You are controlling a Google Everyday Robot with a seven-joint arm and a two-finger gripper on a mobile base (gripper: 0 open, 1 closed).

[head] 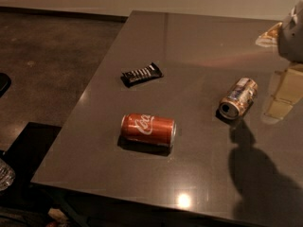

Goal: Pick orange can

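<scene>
The orange can (238, 98) lies on its side right of centre on the grey counter (189, 41), its silver top facing the lower left. The end effector (284, 93) enters at the right edge of the frame, just beside the can; it is open. A red can (148, 129) lies on its side at lower centre, well apart. A dark snack bar (141, 74) sits above it, towards the upper left.

Two cans (238, 98) (148, 129), one snack bar (141, 74), one gripper (283, 94) at right
</scene>
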